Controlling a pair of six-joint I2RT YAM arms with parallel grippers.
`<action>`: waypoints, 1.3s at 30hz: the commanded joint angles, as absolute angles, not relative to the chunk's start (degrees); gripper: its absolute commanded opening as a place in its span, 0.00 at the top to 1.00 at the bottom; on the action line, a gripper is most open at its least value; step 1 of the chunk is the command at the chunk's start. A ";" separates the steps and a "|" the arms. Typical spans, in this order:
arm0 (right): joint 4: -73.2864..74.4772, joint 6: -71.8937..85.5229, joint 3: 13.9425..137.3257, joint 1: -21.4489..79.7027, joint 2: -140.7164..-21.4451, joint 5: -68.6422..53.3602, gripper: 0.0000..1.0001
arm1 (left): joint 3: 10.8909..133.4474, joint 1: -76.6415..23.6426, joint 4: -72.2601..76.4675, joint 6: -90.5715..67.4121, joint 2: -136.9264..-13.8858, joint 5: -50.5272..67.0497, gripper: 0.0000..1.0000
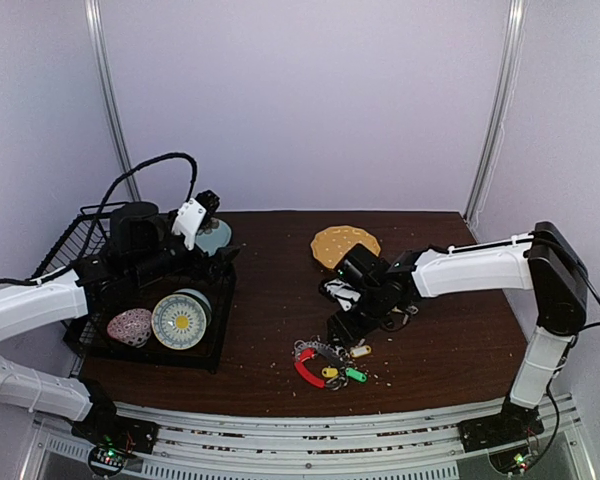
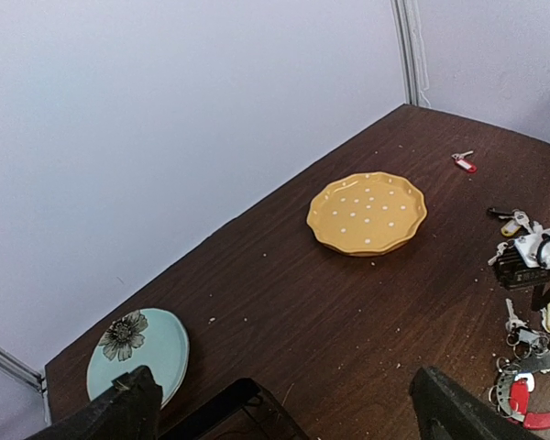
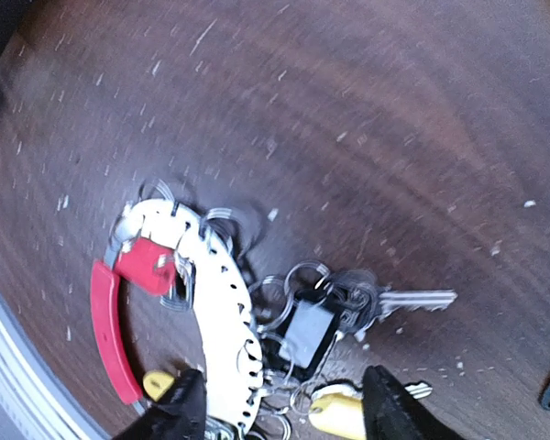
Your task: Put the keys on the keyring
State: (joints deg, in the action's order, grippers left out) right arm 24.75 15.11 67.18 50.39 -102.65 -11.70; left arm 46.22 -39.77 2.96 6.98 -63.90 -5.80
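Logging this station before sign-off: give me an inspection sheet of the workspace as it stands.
Surface: dark wood table, strewn with pale crumbs.
Job's things: keyring with red section near the front edge; silver key beside it; red-tagged key lying apart, toward the back.
Clutter: yellow dotted plate, blue flower plate, black rack holding dishes.
Grippers: left gripper open, empty; right gripper open above the keyring.
Cables: black cable looped above the left arm.
Surroundings: pale walls, metal corner posts.
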 commanded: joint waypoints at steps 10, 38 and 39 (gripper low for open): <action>24.38 0.00 63.14 44.36 -105.07 -29.69 0.59 | 45.18 -39.99 6.08 8.93 -64.85 -7.03 0.02; 24.50 -0.10 64.26 44.32 -103.40 -34.70 1.00 | 45.18 -39.99 6.08 9.13 -64.18 -6.01 0.02; 24.74 -0.01 64.82 44.72 -102.57 -34.43 1.00 | 45.24 -39.98 6.07 9.14 -64.10 -5.45 0.02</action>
